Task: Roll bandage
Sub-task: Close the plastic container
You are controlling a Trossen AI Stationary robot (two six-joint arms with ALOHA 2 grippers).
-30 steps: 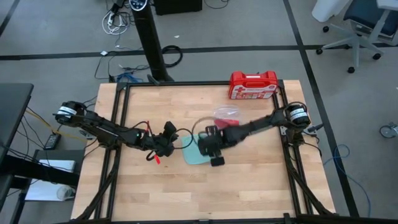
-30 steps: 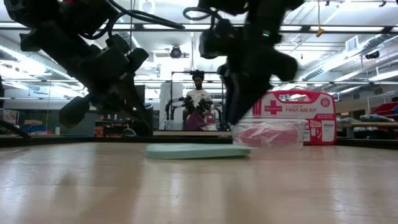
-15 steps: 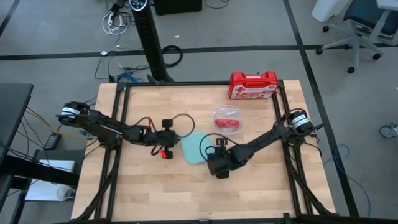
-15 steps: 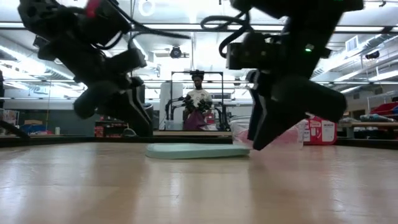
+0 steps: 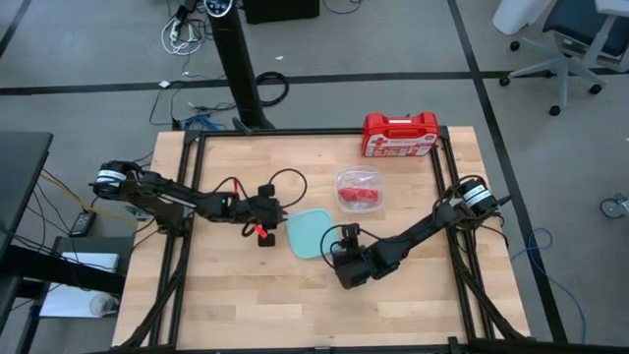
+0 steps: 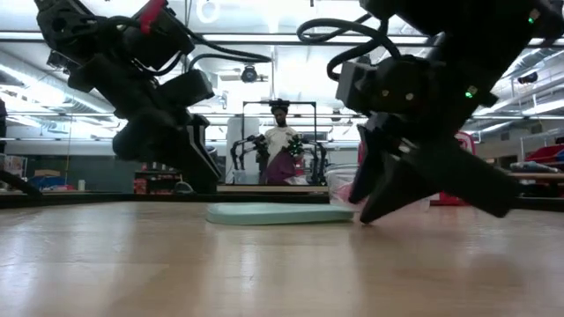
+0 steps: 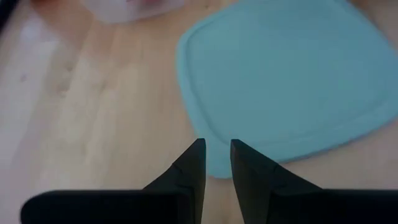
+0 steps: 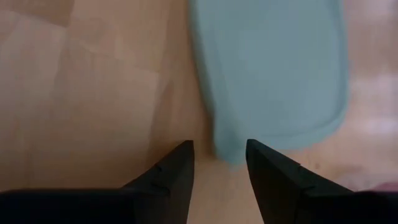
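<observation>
The red bandage (image 5: 360, 196) lies bunched inside a clear plastic container (image 5: 357, 187) at the table's middle right. The container's pale blue lid (image 5: 311, 233) lies flat on the table nearer the front. My left gripper (image 5: 279, 223) hovers at the lid's left edge (image 7: 205, 158), its fingers a narrow gap apart with nothing between them (image 7: 217, 152). My right gripper (image 5: 337, 265) stands low by the lid's near right corner (image 8: 227, 152), open and empty (image 8: 219, 155). In the low view the right gripper (image 6: 374, 207) hides most of the container.
A red first-aid case (image 5: 400, 135) stands at the table's far edge, right of centre. Bare wood (image 5: 256, 305) stretches along the near side. In the low view a person (image 6: 280, 141) shows in the room beyond the table.
My right gripper has swung from over the lid toward the table's near edge and sunk low, uncovering the container. My left gripper has rolled about its own axis and edged toward the lid. The lid and the bandage have stayed put.
</observation>
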